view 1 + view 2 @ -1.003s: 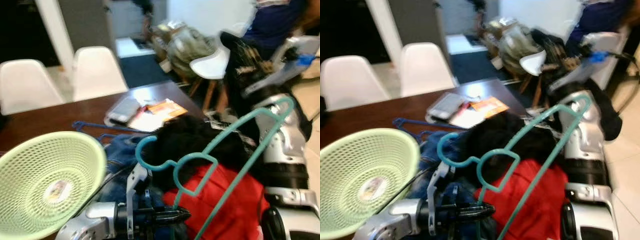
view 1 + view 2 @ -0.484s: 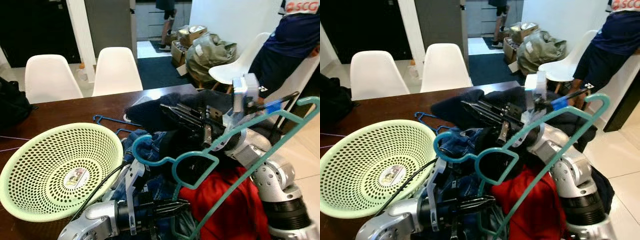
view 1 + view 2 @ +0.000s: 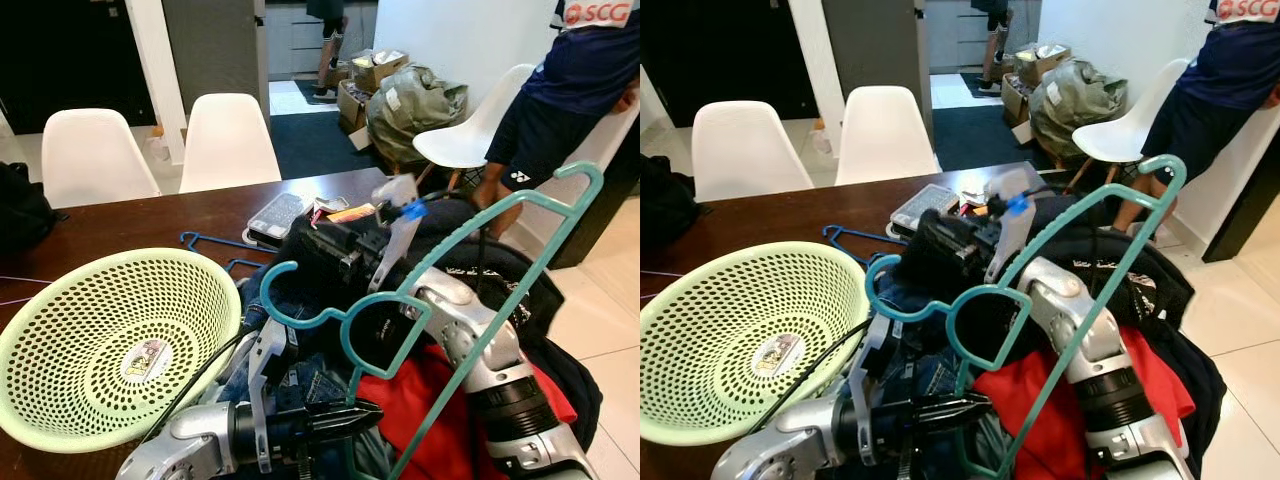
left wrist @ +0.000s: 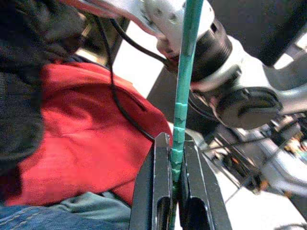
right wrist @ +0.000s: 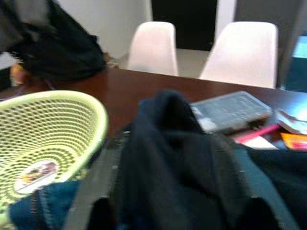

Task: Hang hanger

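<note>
A teal hanger [image 3: 487, 345] stands tilted above a heap of clothes on the table's right end. My left gripper [image 3: 360, 417] is shut on its lower bar, and the left wrist view shows the teal hanger bar [image 4: 184, 72] pinched between the two fingers [image 4: 160, 182]. My right gripper [image 3: 325, 250] reaches from the right into a black garment [image 3: 300, 262] on top of the heap. The right wrist view shows that black garment [image 5: 177, 158] draped between its spread fingers, hiding the tips.
A pale green basket [image 3: 120, 256] sits on the brown table [image 3: 150, 215] at left. A blue hanger [image 3: 215, 243] and a grey case [image 3: 280, 212] lie behind the heap of red cloth [image 3: 450, 400] and jeans [image 3: 300, 375]. White chairs [image 3: 228, 135] stand beyond. A person [image 3: 570, 90] stands at right.
The camera has steadied and shifted. My right gripper has dropped from above the heap into the black garment, which has bunched around it. The left gripper still holds the teal hanger.
</note>
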`<state>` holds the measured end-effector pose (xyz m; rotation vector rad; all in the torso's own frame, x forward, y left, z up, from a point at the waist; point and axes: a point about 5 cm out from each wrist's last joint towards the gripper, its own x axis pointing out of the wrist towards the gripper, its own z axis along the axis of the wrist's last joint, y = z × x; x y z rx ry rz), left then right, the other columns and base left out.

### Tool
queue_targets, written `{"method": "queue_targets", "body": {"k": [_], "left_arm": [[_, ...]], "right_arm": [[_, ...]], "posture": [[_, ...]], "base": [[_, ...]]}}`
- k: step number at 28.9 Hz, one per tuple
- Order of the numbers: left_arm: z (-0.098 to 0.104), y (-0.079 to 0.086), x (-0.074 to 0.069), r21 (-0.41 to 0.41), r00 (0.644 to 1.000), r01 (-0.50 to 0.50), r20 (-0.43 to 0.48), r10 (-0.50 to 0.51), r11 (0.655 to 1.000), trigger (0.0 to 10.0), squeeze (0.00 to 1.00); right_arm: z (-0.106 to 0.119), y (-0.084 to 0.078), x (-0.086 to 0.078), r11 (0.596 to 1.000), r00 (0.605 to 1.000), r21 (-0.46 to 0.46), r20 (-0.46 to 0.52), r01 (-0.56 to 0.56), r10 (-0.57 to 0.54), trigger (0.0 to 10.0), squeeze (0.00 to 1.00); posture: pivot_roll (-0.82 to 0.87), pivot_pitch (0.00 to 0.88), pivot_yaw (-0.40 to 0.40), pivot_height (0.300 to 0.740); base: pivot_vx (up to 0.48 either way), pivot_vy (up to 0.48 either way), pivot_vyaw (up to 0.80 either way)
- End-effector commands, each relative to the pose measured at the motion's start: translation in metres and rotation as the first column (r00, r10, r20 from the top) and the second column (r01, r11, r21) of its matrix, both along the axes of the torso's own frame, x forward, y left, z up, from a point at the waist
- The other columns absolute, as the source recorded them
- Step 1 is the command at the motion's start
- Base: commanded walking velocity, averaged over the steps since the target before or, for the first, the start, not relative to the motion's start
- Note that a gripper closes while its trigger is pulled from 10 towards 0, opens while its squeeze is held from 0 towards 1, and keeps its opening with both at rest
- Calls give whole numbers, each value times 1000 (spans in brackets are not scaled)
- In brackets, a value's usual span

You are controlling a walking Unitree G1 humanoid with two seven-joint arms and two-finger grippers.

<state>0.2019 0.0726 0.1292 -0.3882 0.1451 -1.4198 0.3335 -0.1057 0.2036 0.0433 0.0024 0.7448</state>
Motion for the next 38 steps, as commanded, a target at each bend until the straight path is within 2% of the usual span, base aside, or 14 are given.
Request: {"method": "queue_targets", "body": {"k": [1, 7, 10, 16, 17, 20, 21, 23, 25, 28, 31, 33, 35, 38], "left_arm": [[-2, 1, -5, 15, 999, 37, -10, -37, 999, 10000, 0], [2, 2, -14, 5, 993, 117, -11, -117, 993, 10000, 0], [10, 4, -16, 2, 989, 146, 13, -146, 989, 10000, 0], [19, 7, -18, 22, 980, 194, 47, -195, 981, 10000, 0], [21, 9, -17, 39, 978, 197, 62, -200, 980, 10000, 0], [26, 13, -15, 59, 976, 193, 90, -197, 980, 10000, 0], [26, 13, -15, 59, 976, 193, 90, -197, 980, 10000, 0], [35, 29, -5, 155, 975, 136, 153, -160, 979, 10000, 0], [39, 40, 2, 226, 972, 93, 191, -138, 970, 10000, 0], [48, 59, 12, 299, 966, 24, 239, -100, 954, 10000, 0], [70, 90, 23, 412, 947, -70, 313, -69, 908, 10000, 0], [70, 90, 23, 412, 947, -70, 313, -69, 908, 10000, 0], [84, 110, 27, 551, 935, -94, 335, -116, 829, 10000, 0], [86, 120, 28, 667, 938, -79, 301, -171, 740, 10000, 0]], "right_arm": [[3, -4, 3, 999, 999, -20, -2, 33, -33, 10000, 1000], [33, -34, 1, 972, 999, 234, 15, 27, -31, 10000, 1000], [71, -57, -16, 883, 984, 446, 156, -146, 84, 10000, 1000], [100, -89, -28, 817, 955, 533, 288, -221, 70, 10000, 1000], [105, -112, -14, 812, 959, 582, 255, -53, -120, 10000, 0], [114, -156, -1, 692, 896, 696, 163, 192, -413, 10000, 0], [114, -156, -1, 692, 896, 696, 163, 192, -413, 10000, 0], [132, -200, -11, 560, 816, 795, 152, 234, -557, 10000, 0], [140, -212, -18, 545, 797, 811, 179, 213, -577, 10000, 0], [149, -214, -27, 600, 806, 786, 254, 150, -535, 10000, 0], [160, -188, -48, 824, 841, 565, 465, -41, -277, 10000, 0], [160, -188, -48, 824, 841, 565, 465, -41, -277, 10000, 0], [152, -148, -72, 941, 833, 189, 535, -282, 143, 10000, 0], [137, -124, -83, 907, 820, -89, 398, -413, 412, 10000, 0]], "posture": [[-54, 0, -27, 740], [-61, 0, -28, 740], [-62, 0, -28, 740], [-61, 0, -26, 740], [-60, 0, -25, 740], [-55, 0, -28, 740], [-55, 0, -28, 740], [-49, 0, -29, 740], [-49, 0, -32, 740], [-48, 0, -33, 740], [-47, 0, -32, 740], [-47, 0, -32, 740], [-44, 0, -32, 740], [-49, 0, -28, 740]], "base": [[0, 0, 0], [0, 0, 0], [0, 0, 0], [0, 0, 0], [0, 0, 0], [0, 0, 0], [0, 0, 0], [0, 0, 0], [0, 0, 0], [0, 0, 0], [0, 0, 0], [0, 0, 0], [0, 0, 0], [0, 0, 0]]}}
